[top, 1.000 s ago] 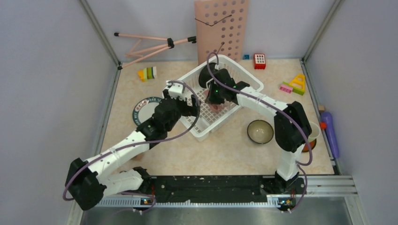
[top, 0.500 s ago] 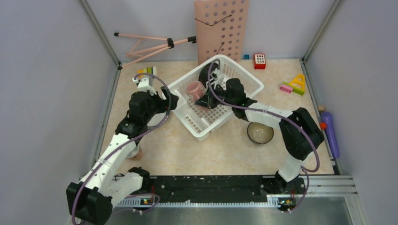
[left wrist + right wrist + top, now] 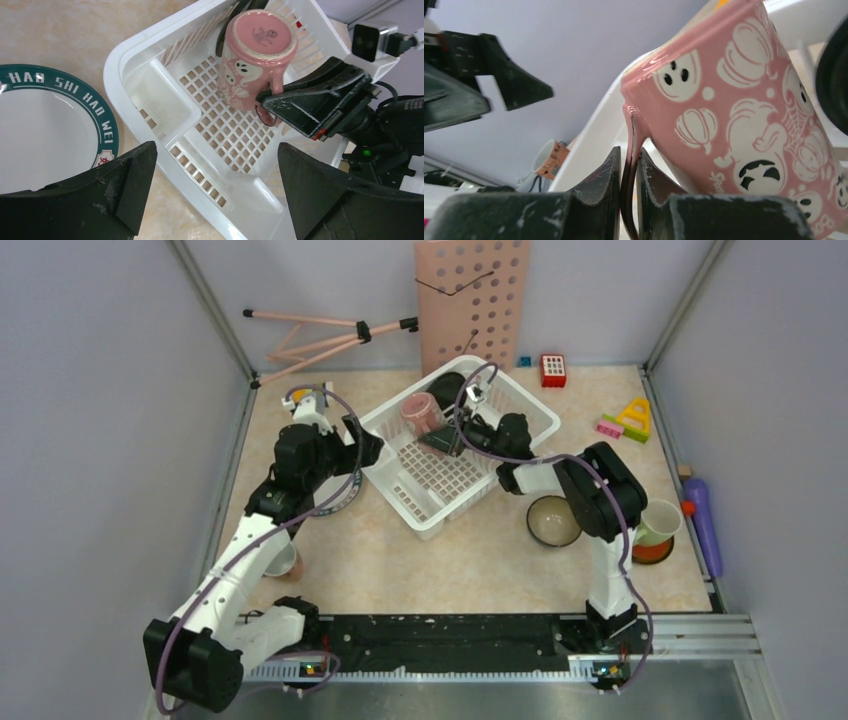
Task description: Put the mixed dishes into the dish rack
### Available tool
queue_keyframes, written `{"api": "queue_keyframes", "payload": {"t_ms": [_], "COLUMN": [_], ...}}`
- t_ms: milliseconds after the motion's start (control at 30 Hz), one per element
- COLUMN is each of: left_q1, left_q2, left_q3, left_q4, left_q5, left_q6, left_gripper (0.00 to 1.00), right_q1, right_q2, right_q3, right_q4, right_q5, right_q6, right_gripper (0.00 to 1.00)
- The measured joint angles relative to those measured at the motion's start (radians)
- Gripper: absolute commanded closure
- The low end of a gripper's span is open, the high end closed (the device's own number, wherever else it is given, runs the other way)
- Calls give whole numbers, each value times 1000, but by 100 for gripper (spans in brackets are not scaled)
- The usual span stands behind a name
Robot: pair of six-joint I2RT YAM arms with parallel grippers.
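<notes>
The white dish rack (image 3: 520,412) stands at the middle back. An upturned pink cup (image 3: 418,412) with ghost prints sits in its far left part. My right gripper (image 3: 440,437) is shut on the cup's handle (image 3: 629,145), which is pinched between both fingers. The left wrist view shows the cup (image 3: 255,55) base up and the rack (image 3: 150,95). My left gripper (image 3: 368,452) hangs open and empty by the rack's left corner, over the teal-rimmed plate (image 3: 45,130). Right of the rack sit the bowl (image 3: 553,520) and the light green mug (image 3: 655,523) on an orange plate (image 3: 652,553).
A dark dish (image 3: 447,390) leans in the rack's far corner. Another cup (image 3: 285,560) stands beside my left forearm. The pink perforated board (image 3: 472,300) and a tripod (image 3: 320,335) are at the back wall. Toy blocks (image 3: 630,420) and a purple cylinder (image 3: 703,525) lie at the right.
My left arm has swung left, from over the rack to its left corner, and now covers most of the plate. My right gripper has carried the pink cup toward the rack's far left.
</notes>
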Motion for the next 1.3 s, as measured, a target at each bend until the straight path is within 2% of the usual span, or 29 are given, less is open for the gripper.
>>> {"api": "queue_keyframes", "payload": {"t_ms": [200, 567, 700, 900, 1100, 1300], "left_q1": [18, 35, 37, 41, 40, 39], "left_q2": [20, 195, 282, 445, 608, 693], "left_q3": [3, 86, 216, 455, 660, 730], "left_q4": [-21, -38, -76, -129, -336, -484], "left_q5": [-14, 16, 74, 163, 173, 177], "left_q6": [-9, -14, -46, -169, -272, -305], "left_gripper": [3, 2, 2, 2, 2, 2], "right_q1": [10, 19, 20, 22, 29, 44], "right_q2": [27, 30, 28, 15, -8, -12], "right_q3": [61, 77, 77, 63, 31, 29], "right_q4": [39, -91, -93, -117, -154, -173], "right_q5": [-27, -23, -42, -72, -89, -96], "right_q6": [38, 27, 21, -24, -80, -119], "right_gripper": [100, 100, 100, 100, 100, 100]}}
